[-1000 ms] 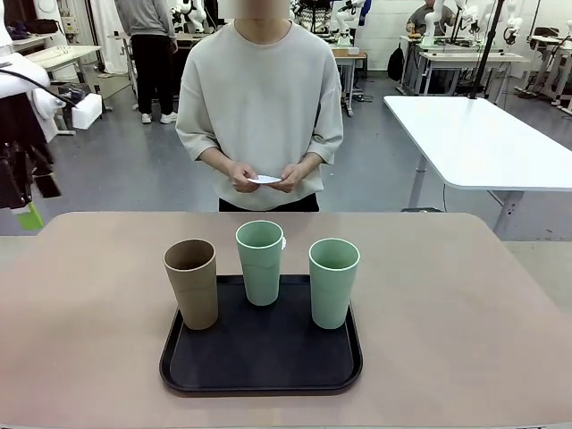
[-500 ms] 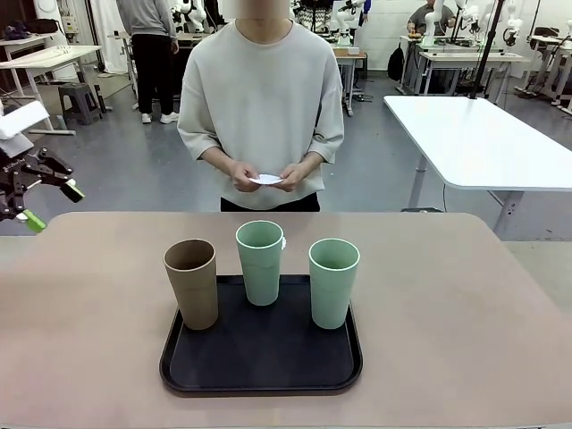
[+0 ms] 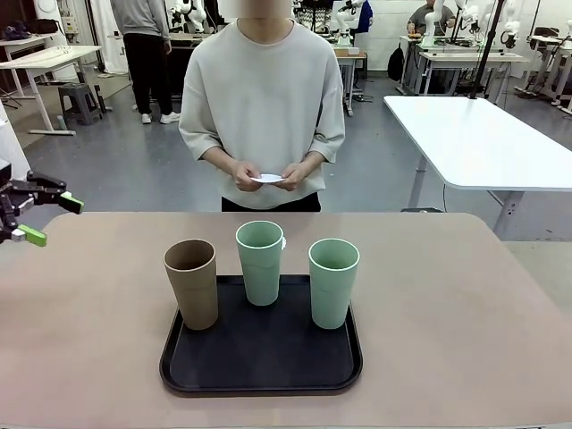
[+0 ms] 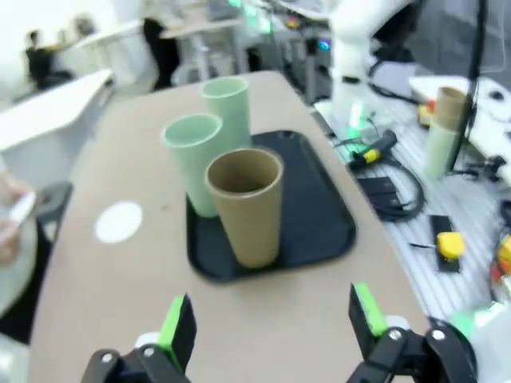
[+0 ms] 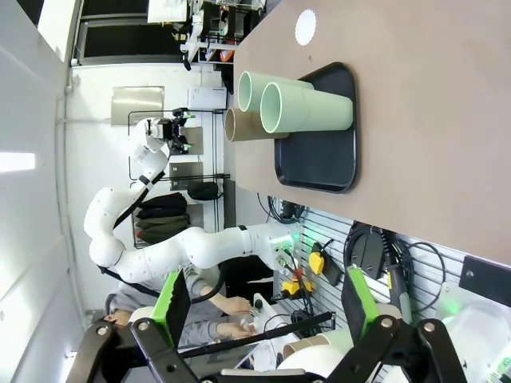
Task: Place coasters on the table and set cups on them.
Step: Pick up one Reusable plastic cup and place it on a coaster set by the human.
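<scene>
Three cups stand upright on a black tray (image 3: 261,362): a brown cup (image 3: 191,283) at the left, a pale green cup (image 3: 260,262) behind the middle and another green cup (image 3: 333,281) at the right. One white coaster (image 4: 119,221) lies on the tan table (image 3: 465,313) beyond the tray; from the front just its edge (image 3: 283,241) peeks past the middle cup. The person holds more coasters (image 3: 265,179) in both hands. My left gripper (image 3: 52,220) hovers open at the table's left end, its fingers pointing toward the brown cup (image 4: 247,207). My right gripper (image 5: 265,297) is open, off the table.
The person stands at the table's far edge, behind the tray. A glossy white table (image 3: 483,134) stands at the back right. Cables and tools lie on a bench (image 4: 431,207) on the robot's side, along with spare cups (image 4: 447,120).
My left arm has swung down and turned, so its open fingers now point over the table's left end. The cups, tray and person's hands have stayed put.
</scene>
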Robot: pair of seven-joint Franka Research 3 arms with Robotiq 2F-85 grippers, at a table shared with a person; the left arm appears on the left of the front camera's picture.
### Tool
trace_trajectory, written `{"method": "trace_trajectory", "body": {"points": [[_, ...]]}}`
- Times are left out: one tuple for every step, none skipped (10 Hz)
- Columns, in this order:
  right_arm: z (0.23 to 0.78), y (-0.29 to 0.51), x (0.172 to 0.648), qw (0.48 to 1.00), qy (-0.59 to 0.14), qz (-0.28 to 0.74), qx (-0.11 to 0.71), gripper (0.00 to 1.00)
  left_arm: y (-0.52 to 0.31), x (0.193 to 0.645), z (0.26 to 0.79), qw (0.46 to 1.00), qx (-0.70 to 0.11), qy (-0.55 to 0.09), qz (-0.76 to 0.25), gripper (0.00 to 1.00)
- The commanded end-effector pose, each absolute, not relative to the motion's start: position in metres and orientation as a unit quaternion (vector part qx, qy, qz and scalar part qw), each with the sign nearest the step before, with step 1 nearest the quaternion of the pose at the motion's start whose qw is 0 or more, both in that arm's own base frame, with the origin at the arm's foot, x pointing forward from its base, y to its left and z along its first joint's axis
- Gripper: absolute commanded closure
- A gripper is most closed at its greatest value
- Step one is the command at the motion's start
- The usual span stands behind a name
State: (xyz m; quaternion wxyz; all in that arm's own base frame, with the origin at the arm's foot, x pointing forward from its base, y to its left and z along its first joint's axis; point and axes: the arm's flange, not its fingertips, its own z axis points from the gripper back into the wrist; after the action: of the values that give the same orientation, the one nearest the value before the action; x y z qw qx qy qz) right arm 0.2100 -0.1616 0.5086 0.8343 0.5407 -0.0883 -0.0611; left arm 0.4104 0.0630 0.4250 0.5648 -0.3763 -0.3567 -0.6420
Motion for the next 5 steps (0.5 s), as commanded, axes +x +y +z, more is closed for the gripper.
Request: {"method": "trace_trajectory", "body": {"points": [[0.51, -0.161, 0.212, 0.828, -0.091, -0.06, 0.551, 0.0, 0.05, 0.394, 0.42, 0.638, -0.341, -0.378, -0.578, 0.0], [0.51, -0.161, 0.212, 0.828, -0.091, -0.06, 0.551, 0.0, 0.045, 0.389, 0.413, 0.649, -0.327, -0.378, -0.573, 0.0], [0.51, -0.161, 0.212, 0.828, -0.091, -0.06, 0.551, 0.0, 0.045, 0.386, 0.408, 0.652, -0.325, -0.378, -0.572, 0.0], [0.51, -0.161, 0.212, 0.828, -0.091, -0.06, 0.551, 0.0, 0.046, 0.386, 0.405, 0.66, -0.335, -0.365, -0.565, 0.0], [0.51, -0.161, 0.212, 0.828, -0.091, -0.06, 0.551, 0.0, 0.043, 0.388, 0.413, 0.698, -0.346, -0.311, -0.544, 0.0]]}}
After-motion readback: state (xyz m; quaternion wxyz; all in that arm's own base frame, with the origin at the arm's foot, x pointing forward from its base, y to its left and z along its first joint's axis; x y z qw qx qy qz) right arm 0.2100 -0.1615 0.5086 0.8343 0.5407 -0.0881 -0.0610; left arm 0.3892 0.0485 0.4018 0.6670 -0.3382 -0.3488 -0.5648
